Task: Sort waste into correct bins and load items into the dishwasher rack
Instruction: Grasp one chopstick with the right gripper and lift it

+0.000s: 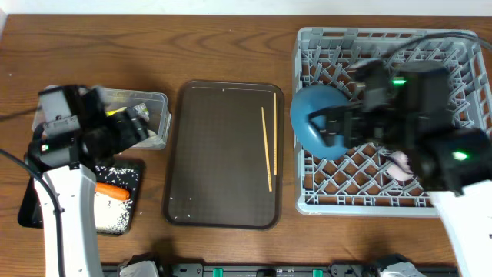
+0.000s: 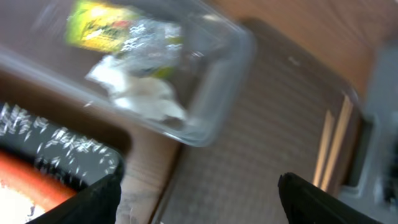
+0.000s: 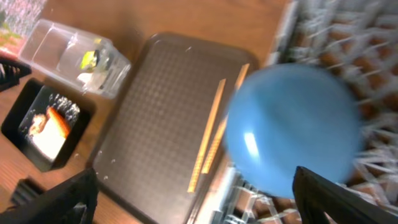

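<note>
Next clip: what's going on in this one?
The left gripper hangs open over the clear tub, which holds the snack wrapper and tissue. The right gripper is open at the blue plate, at the left edge of the rack. Carrot and rice lie in the black tray; the chopsticks are on the brown tray.

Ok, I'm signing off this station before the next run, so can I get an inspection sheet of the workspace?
Surface: wooden table, dark-brown serving tray in the middle.
Job's things: blue plate at the grey rack's edge; chopsticks on the serving tray; wrapper and tissue in the clear tub; carrot and rice in the black tray.
Clutter: white specks on the serving tray.
Grippers: left gripper open by the tub; right gripper open by the plate.
Cables: black cable over the rack's far edge.
Surroundings: nothing seen.
</note>
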You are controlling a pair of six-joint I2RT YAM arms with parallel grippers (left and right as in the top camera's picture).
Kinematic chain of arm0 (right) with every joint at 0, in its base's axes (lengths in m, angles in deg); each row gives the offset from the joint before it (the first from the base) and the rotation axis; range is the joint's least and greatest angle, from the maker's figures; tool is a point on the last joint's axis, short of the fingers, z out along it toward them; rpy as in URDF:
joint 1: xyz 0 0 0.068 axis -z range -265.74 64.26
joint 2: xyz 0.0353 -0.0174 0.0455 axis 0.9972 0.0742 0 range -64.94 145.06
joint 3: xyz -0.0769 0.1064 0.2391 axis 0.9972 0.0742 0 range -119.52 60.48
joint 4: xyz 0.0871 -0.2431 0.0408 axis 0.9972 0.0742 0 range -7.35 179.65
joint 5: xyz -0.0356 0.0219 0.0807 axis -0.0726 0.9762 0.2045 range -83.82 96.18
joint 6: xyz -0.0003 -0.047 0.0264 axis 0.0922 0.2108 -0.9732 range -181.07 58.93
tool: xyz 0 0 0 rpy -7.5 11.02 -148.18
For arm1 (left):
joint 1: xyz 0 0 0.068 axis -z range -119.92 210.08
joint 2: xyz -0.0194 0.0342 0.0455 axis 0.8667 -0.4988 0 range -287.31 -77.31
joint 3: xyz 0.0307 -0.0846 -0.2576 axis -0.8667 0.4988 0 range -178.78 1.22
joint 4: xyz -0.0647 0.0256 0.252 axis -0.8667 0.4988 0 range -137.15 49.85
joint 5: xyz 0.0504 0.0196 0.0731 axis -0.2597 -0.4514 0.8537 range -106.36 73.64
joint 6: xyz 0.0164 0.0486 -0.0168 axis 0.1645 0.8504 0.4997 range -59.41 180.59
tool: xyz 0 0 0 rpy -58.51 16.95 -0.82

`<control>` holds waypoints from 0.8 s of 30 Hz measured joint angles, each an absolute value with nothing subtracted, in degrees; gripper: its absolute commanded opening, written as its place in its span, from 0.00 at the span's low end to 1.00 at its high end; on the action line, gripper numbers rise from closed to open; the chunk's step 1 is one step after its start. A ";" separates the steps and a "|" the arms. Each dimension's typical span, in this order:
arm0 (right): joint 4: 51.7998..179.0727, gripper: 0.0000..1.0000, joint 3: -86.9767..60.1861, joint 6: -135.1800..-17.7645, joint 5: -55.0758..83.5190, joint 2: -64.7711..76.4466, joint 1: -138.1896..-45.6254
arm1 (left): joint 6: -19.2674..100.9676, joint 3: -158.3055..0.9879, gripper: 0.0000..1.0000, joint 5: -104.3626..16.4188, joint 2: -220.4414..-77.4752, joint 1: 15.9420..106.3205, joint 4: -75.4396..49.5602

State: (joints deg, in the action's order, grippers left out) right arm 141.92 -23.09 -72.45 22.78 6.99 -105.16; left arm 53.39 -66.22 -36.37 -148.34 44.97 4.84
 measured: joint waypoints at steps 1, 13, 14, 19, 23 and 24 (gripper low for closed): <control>141.50 0.87 -23.09 -73.50 21.80 8.03 -107.13 | 54.30 -66.97 0.91 -36.58 -148.16 45.80 5.50; 133.92 0.59 -23.11 -86.31 3.37 34.15 -128.55 | 59.29 -68.06 0.98 -32.52 -144.86 45.93 13.12; 133.54 0.59 -23.09 -87.12 2.45 35.40 -129.12 | 59.29 -68.06 0.98 -32.48 -144.10 45.89 13.21; 130.75 0.59 -23.09 -93.17 -0.96 41.15 -129.51 | 59.18 -68.06 0.98 -32.45 -142.35 45.89 13.39; 129.13 0.59 -23.09 -96.73 -1.57 45.15 -129.47 | 59.18 -68.06 0.98 -32.45 -142.57 45.89 13.39; 128.63 0.57 -23.09 -97.28 -1.33 46.28 -129.45 | 59.18 -68.06 0.98 -32.45 -142.57 45.89 13.37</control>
